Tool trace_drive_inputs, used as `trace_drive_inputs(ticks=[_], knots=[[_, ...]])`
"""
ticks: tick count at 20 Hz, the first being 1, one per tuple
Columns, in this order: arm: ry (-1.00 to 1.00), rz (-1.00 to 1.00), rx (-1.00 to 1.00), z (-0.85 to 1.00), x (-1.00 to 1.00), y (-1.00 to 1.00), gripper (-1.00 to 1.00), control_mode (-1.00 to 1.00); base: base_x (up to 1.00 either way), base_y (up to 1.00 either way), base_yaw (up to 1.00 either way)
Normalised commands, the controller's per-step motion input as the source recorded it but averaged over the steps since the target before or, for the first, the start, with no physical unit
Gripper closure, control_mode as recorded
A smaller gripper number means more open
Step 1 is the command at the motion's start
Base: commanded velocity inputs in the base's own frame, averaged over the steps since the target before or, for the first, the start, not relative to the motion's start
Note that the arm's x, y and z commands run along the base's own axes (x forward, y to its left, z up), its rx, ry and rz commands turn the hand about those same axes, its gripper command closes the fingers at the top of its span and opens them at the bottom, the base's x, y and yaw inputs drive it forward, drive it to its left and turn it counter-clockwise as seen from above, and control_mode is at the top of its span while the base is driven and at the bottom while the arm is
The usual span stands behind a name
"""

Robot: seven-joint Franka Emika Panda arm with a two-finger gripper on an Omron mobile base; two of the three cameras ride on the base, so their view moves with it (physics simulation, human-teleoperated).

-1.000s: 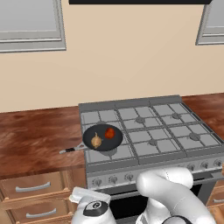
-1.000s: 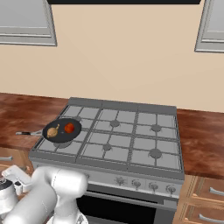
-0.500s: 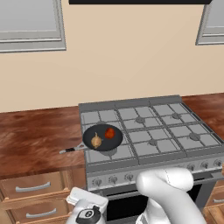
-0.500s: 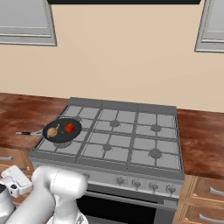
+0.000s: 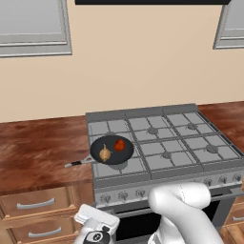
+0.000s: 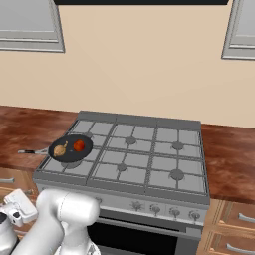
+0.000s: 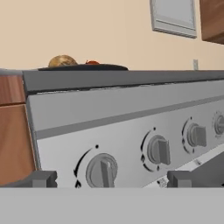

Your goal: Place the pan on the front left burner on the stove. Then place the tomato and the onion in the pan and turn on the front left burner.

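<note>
The black pan (image 5: 112, 149) sits on the stove (image 5: 162, 143) over the front left burner, which it partly hides. Its thin handle (image 5: 78, 162) points left over the counter. Inside the pan lie the red tomato (image 5: 119, 145) and the tan onion (image 5: 105, 153). From the right I see the same pan (image 6: 70, 148), tomato (image 6: 78, 145) and onion (image 6: 61, 149). My gripper (image 7: 110, 179) is open and empty, low in front of the stove's knob panel. The leftmost knob (image 7: 101, 170) stands between its fingertips (image 7: 41, 178), a little beyond them. Onion (image 7: 62, 61) and tomato (image 7: 92, 62) peek over the stove's edge.
More knobs (image 7: 158, 150) run rightward along the grey front panel. A wooden counter (image 5: 38, 152) with drawers (image 5: 33, 205) lies left of the stove, and another counter (image 6: 229, 164) lies to its right. The other burners (image 5: 190, 138) are bare.
My hand has dipped slightly lower in front of the stove's left end. Pan, tomato and onion have not moved.
</note>
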Motion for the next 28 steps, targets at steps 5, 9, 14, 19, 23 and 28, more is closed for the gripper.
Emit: trace_drive_inputs(ticks=[5,9,14,19,23,28], knots=[[0.00,0.00,0.00,0.00,0.08,-0.07,-1.00,-1.00,0.00,0.00,0.00],[0.00,0.00,0.00,0.00,0.21,0.00,-1.00,-1.00,0.00,0.00,0.00],[0.00,0.00,0.00,0.00,0.29,0.00,-1.00,-1.00,0.00,0.00,0.00],[0.00,0.01,0.00,-0.01,0.20,0.00,-1.00,-1.00,0.00,0.00,0.00],[0.00,0.01,0.00,-0.16,0.04,0.00,-1.00,-1.00,0.00,0.00,0.00],[0.00,0.04,0.00,-0.15,0.02,-0.02,-1.00,-1.00,0.00,0.00,0.00]])
